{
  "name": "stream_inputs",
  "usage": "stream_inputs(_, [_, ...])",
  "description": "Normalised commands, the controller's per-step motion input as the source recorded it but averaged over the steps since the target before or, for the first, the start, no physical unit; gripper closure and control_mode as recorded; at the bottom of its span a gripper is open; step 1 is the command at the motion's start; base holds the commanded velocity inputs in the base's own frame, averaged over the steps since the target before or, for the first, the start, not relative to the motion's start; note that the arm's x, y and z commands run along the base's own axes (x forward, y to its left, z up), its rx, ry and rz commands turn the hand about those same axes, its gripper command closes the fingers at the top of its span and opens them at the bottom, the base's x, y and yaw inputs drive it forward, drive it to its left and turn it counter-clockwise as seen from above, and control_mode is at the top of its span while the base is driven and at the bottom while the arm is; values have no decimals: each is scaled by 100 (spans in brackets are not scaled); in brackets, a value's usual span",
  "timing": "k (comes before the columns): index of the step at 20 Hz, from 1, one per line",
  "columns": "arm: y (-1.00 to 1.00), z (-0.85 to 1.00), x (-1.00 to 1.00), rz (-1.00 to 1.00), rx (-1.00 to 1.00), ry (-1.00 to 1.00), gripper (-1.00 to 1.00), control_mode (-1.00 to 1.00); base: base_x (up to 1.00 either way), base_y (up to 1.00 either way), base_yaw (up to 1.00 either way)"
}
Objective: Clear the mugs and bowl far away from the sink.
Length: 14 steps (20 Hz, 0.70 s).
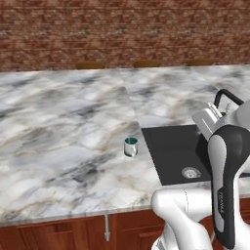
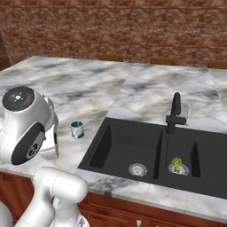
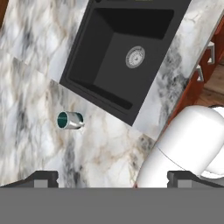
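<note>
- One teal mug stands upright on the marble desk, just beside the left rim of the black sink, apart from it.
- Black faucet rises behind the divider between the basins; a small green item sits on the right drain.
- Claw hovers above the desk, fingers wide apart, holding nothing.
- Brick wall backs the desk.
</note>
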Motion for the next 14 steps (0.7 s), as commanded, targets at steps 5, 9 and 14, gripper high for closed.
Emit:
stream_inputs(5, [0, 0, 0, 0, 0, 0, -100, 100, 99, 100, 3])
stream_inputs(9, [0, 0, 0, 0, 0, 0, -100, 100, 100, 100, 21])
stream_inputs(14, [0, 0, 0, 0, 0, 0, -100, 100, 95, 98, 26])
